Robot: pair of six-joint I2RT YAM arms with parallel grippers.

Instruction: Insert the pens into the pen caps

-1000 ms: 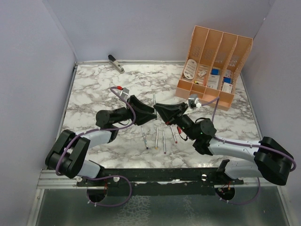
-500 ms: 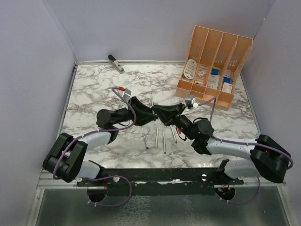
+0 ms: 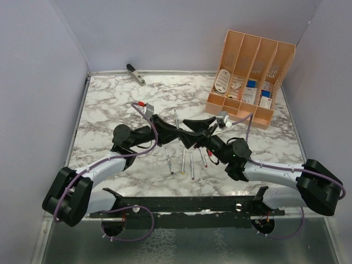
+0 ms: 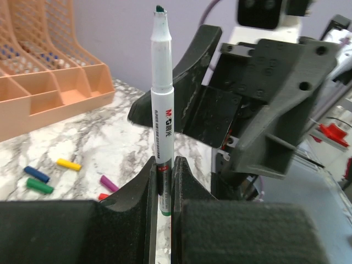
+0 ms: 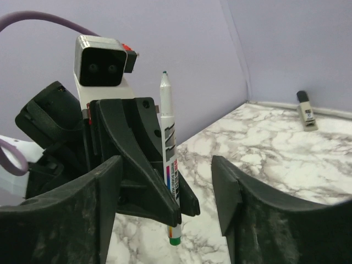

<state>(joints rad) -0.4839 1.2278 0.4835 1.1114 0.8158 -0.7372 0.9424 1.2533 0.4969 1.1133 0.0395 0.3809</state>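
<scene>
Opened now, the right tool [image 5: 165,165] has let go; the left tool [image 4: 164,168] clamps the pen [image 4: 163,99] upright, tip up, green end at the bottom.

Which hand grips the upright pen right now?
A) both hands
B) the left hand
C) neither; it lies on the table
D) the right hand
B: the left hand is shut on the lower barrel of the pen, while the right hand stands open with both fingers clear of it.
</scene>
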